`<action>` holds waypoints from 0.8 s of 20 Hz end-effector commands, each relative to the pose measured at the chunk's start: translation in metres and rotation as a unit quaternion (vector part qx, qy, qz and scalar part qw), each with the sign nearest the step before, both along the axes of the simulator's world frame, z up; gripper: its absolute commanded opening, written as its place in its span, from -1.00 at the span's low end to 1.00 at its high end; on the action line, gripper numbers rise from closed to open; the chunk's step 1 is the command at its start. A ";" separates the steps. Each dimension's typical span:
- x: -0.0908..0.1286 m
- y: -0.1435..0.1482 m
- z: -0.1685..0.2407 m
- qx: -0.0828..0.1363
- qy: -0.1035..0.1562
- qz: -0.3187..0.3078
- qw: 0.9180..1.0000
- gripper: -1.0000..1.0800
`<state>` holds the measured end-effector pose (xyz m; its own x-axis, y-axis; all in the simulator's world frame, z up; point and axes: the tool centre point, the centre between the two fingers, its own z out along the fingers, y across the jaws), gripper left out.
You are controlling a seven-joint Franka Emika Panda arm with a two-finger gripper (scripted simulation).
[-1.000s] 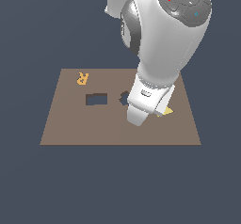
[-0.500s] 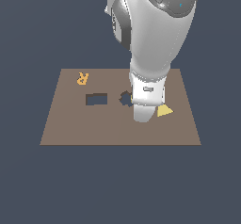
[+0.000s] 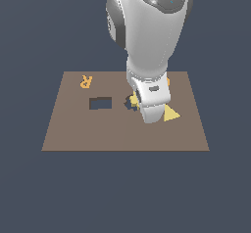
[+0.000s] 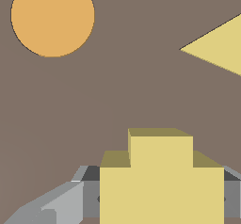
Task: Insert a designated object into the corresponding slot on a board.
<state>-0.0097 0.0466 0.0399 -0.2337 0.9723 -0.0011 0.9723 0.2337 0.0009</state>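
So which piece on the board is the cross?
Find the brown board, then the white arm standing over its middle. The cross is the pale-yellow stepped piece held in the end effector, unlike the flat triangle and orange disc set in their slots.

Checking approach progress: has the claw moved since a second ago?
Yes. The claw shifted toward the exterior view's left, off the yellow triangle and toward the rectangular cut-out.
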 end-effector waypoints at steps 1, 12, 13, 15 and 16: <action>-0.001 -0.004 0.000 0.000 0.000 0.037 0.999 -1.00; -0.001 -0.017 0.001 0.000 0.000 0.137 0.991 -1.00; -0.001 -0.017 0.001 0.000 0.000 0.142 0.990 -1.00; -0.001 -0.018 0.001 0.000 0.000 0.150 0.989 -1.00; -0.001 -0.019 0.001 0.000 0.000 0.153 0.988 -1.00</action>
